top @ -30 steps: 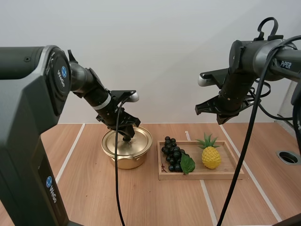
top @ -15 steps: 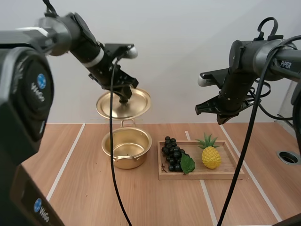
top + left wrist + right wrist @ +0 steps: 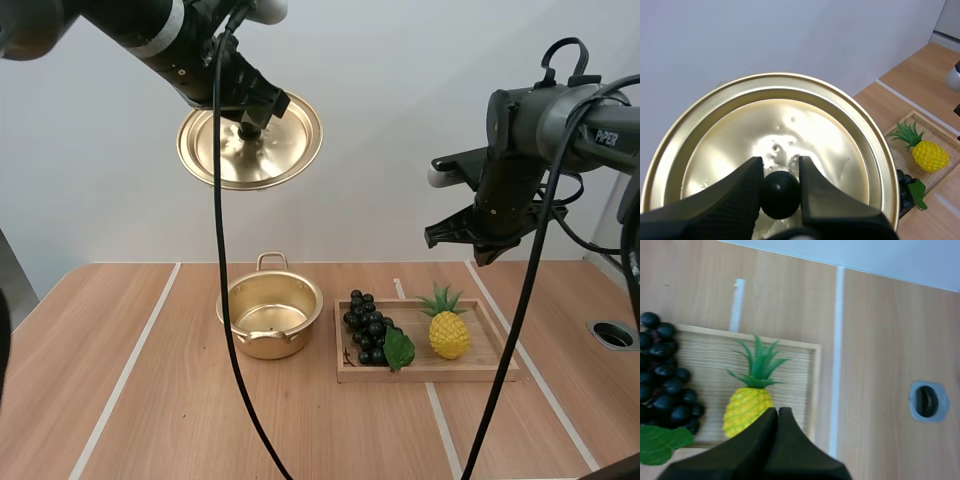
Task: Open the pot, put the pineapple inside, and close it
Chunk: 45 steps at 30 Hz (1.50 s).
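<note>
L wrist view: lid (image 3: 805, 130) rim partly behind left tool (image 3: 780, 169), knob (image 3: 780, 195) half covered. R wrist view: pineapple (image 3: 745, 407) base behind right tool (image 3: 778, 412); grapes (image 3: 662, 390) cut off at pic edge.

The wooden table (image 3: 150, 400), crossed by white lines, bears two things: a golden pot (image 3: 270, 318) (open at the top) and, just beside it, a wooden tray (image 3: 430, 374). A metal-ringed hole (image 3: 612, 334) sits near its right edge.

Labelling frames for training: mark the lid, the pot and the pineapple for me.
lid (image 3: 255, 160), high view, on its golden face.
pot (image 3: 264, 347), high view, on the front outer wall.
pineapple (image 3: 449, 336), high view, on the yellow body.
</note>
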{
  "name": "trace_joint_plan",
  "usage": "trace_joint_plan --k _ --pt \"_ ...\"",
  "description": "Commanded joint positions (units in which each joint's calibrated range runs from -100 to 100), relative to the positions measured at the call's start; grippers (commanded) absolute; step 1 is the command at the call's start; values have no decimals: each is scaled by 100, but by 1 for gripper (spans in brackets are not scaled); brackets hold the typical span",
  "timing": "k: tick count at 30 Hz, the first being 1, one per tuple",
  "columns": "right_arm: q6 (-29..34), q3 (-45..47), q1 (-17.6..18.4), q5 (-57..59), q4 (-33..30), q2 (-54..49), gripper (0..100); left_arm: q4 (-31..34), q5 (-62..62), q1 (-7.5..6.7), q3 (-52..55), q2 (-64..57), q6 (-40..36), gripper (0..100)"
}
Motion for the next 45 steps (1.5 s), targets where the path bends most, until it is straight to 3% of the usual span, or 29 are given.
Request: trace_joint_plan --k 1,4,8,15,18,22,34,45 --pt "352 20 -20 -62 -598 -44 25 146 -227 1 -41 -258 -174 0" --pt "376 20 -20 43 -691 -44 36 171 -365 1 -41 -336 -231 0" --pt "376 20 -20 114 -514 -44 37 171 -406 1 -85 -424 -276 0" --pt "354 20 -20 42 508 -44 39 171 -473 1 -85 -506 -358 0" --pt "345 20 -20 42 544 -44 57 171 -473 1 -85 -506 -358 0" --pt "355 20 -20 76 544 -44 100 171 -473 1 -85 -506 -358 0" --pt "363 20 -20 -802 616 -44 100 181 -473 1 -85 -509 -315 0" --pt "375 20 -20 -413 640 -44 100 192 -473 1 -85 -509 -241 0"
